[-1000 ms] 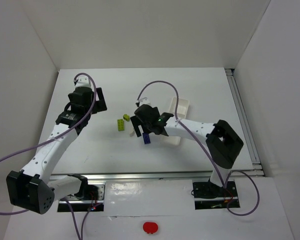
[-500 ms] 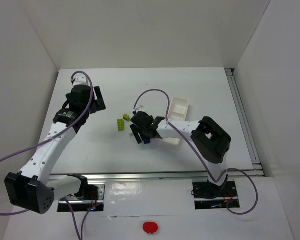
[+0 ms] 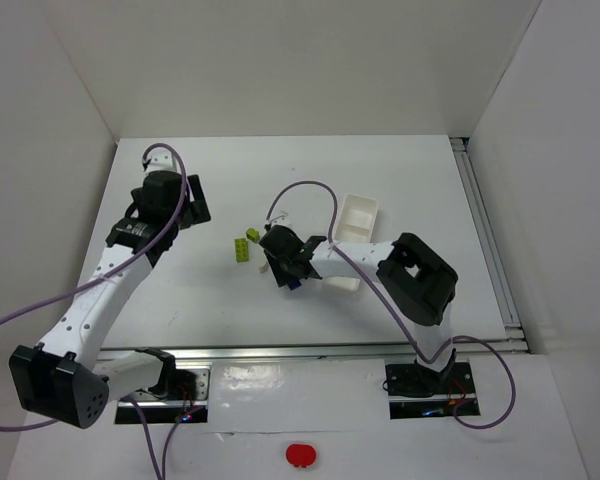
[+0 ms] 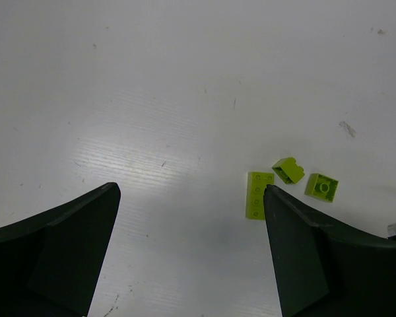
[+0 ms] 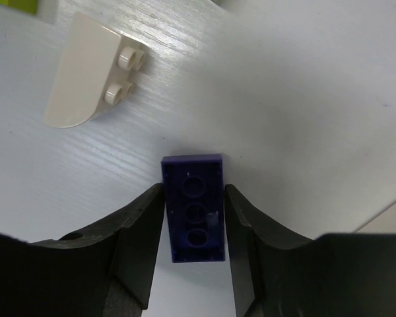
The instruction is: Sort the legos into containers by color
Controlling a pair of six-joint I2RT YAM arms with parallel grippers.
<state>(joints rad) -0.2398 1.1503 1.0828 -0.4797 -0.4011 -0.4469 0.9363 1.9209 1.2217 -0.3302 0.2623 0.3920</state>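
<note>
Sorting at its outset: three lime-green legos [image 4: 259, 195] are clustered on the bench [image 4: 152, 99], with a cream lego [image 5: 92, 82] and a purple lego [image 5: 193, 208] near each other beside the white tray [image 3: 365, 215]. No lego can be made out in the tray, whose near part is hidden by the right arm. The right pincer [image 5: 193, 198] is lowered to the bench, jaws drawn narrow against the long sides of the purple lego, which lies flat and unlifted. The left pincer [image 4: 190, 191] is held wide and empty above the bench, left of the green cluster, its arm stretched forward.
</note>
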